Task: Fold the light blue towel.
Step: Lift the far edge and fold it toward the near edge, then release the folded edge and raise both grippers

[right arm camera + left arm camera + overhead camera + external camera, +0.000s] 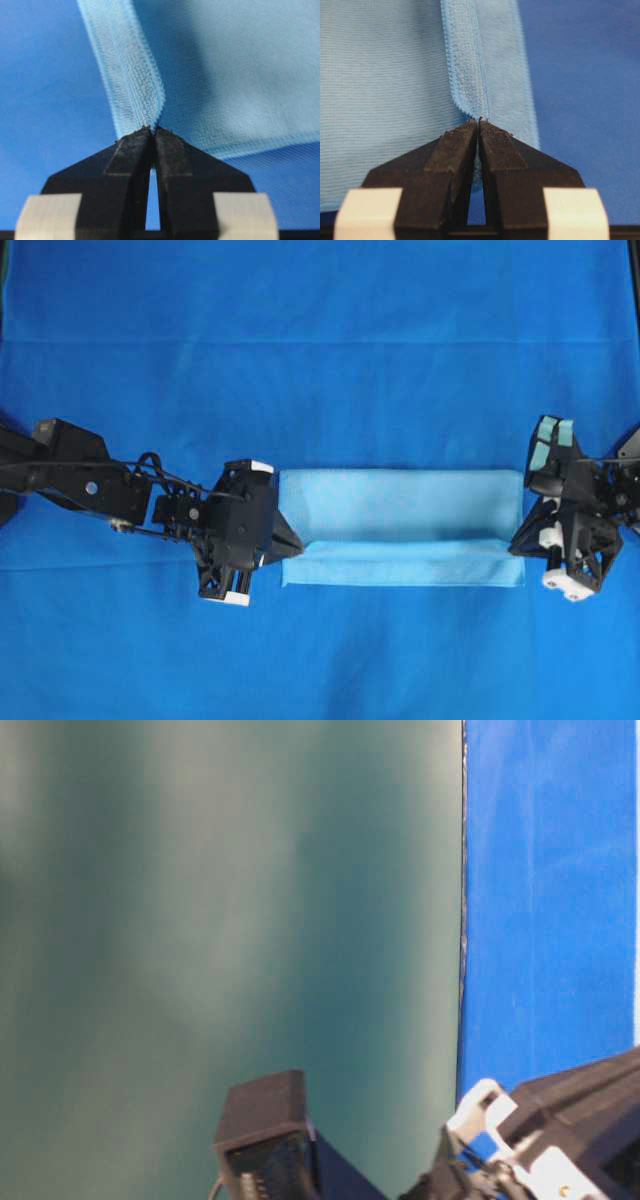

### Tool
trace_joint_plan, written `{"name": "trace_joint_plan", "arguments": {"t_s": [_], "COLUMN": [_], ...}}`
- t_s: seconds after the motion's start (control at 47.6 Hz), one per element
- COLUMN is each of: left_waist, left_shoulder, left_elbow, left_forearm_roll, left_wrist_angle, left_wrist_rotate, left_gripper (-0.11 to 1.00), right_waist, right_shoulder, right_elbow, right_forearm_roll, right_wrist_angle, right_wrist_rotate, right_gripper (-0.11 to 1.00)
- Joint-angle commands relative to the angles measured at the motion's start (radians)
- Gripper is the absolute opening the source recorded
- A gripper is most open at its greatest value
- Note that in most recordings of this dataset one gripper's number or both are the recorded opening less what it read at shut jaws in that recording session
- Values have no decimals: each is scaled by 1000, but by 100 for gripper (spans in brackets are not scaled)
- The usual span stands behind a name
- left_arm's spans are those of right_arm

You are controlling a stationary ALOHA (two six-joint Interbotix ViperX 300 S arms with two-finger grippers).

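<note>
The light blue towel (400,525) lies in the middle of the royal-blue table covering (320,360), its near edge lifted and turned over along the front. My left gripper (290,540) is shut on the towel's left end; in the left wrist view the pale stitched edge (470,75) runs into the closed jaws of the left gripper (479,122). My right gripper (517,543) is shut on the towel's right end; in the right wrist view the folded edge (135,80) is pinched in the right gripper (152,129).
The table-level view shows a dull green wall (220,920), a strip of blue covering (550,900) and parts of an arm (540,1140). The blue covering spreads all round the towel in the overhead view.
</note>
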Motion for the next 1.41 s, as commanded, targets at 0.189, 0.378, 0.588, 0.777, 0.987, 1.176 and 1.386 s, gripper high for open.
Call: {"name": "trace_joint_plan", "arguments": {"t_s": [0.189, 0.378, 0.588, 0.777, 0.987, 1.176, 1.386], "left_waist": [3, 9, 6, 12, 63, 132, 195], "left_shoulder": [14, 17, -6, -92, -141, -132, -83], "left_elbow": [-26, -29, -28, -18, -5, -9, -15], "left_forearm_roll": [0, 0, 0, 0, 0, 0, 0], "left_wrist_angle": [-15, -20, -8, 37, 55, 84, 86], "left_wrist_rotate": [-2, -2, -2, 2, 6, 14, 17], "left_gripper": [1, 4, 59, 66, 65, 65, 65], "right_waist": [38, 37, 69, 64, -72, -225, -298], "right_shoulder": [78, 104, 94, 9, -81, -72, -3], "right_elbow": [-26, -40, -44, -43, -21, -25, -29], "right_forearm_roll": [3, 5, -2, -46, -166, -290, -382], "right_wrist_angle": [-49, -49, -43, -17, 48, 130, 141], "right_wrist_rotate": [8, 52, 83, 83, 84, 84, 86], "right_gripper": [2, 4, 61, 62, 63, 63, 63]}}
